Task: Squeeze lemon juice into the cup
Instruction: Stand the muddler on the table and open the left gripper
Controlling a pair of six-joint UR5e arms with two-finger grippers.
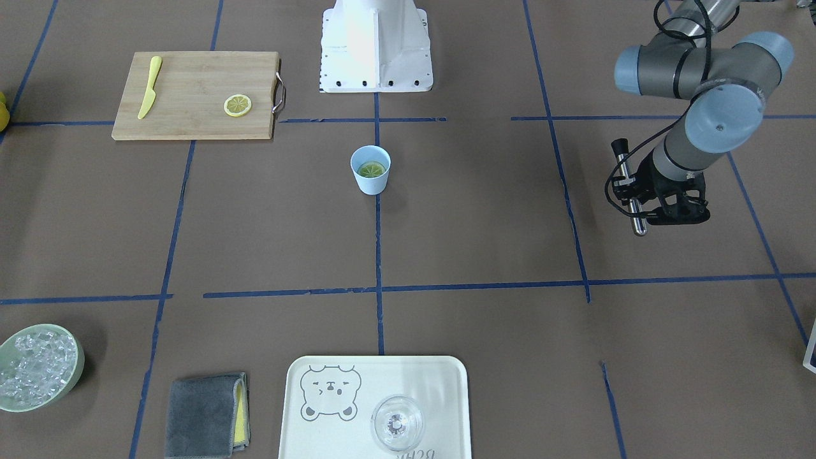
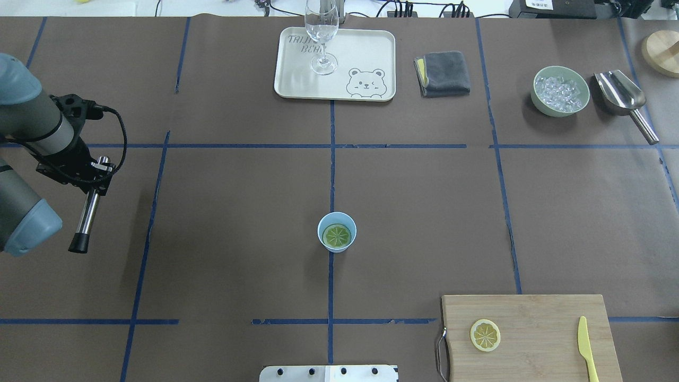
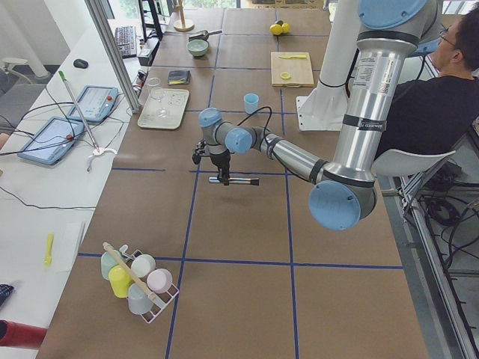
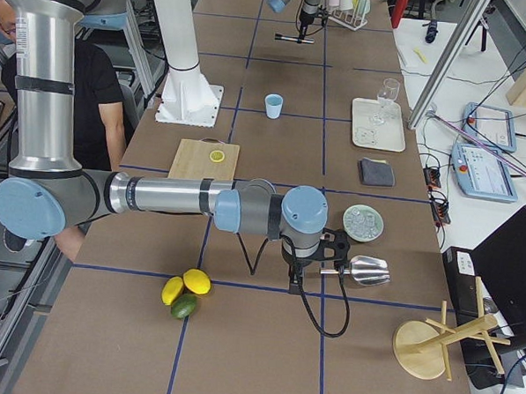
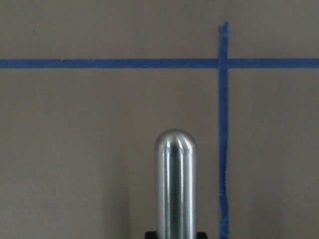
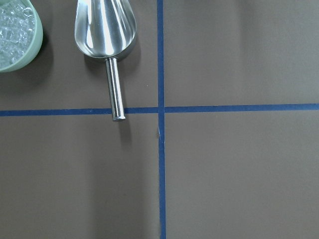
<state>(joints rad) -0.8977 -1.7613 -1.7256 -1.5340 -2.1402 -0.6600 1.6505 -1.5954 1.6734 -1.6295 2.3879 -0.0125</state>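
The cup [image 2: 337, 232] stands upright at the middle of the table, on the blue tape line that runs away from the robot's base. The lemon [image 2: 337, 236] lies inside it below the rim, with its segmented cut face turned up; in the cup's shade it looks greenish. Neither arm is near the cup. The left gripper [image 2: 98, 179] hangs over the table well apart from the cup, far out on the robot's left. It is clamped on a metal rod [image 2: 87, 215] with a black tip, which it holds lying roughly level above the table. The left wrist view shows the rod's rounded end over bare brown paper and crossing tape. The right gripper [image 4: 294, 285] is well apart from the cup on the other side, out at the table's right end above the steel scoop [image 6: 105, 30] and just beside the bowl of ice [image 6: 15, 35]. The right view shows its fingers spread wide open. A thin lemon slice [image 2: 485, 335] and a yellow knife [image 2: 588, 350] lie apart on the cutting board [image 2: 536, 313].
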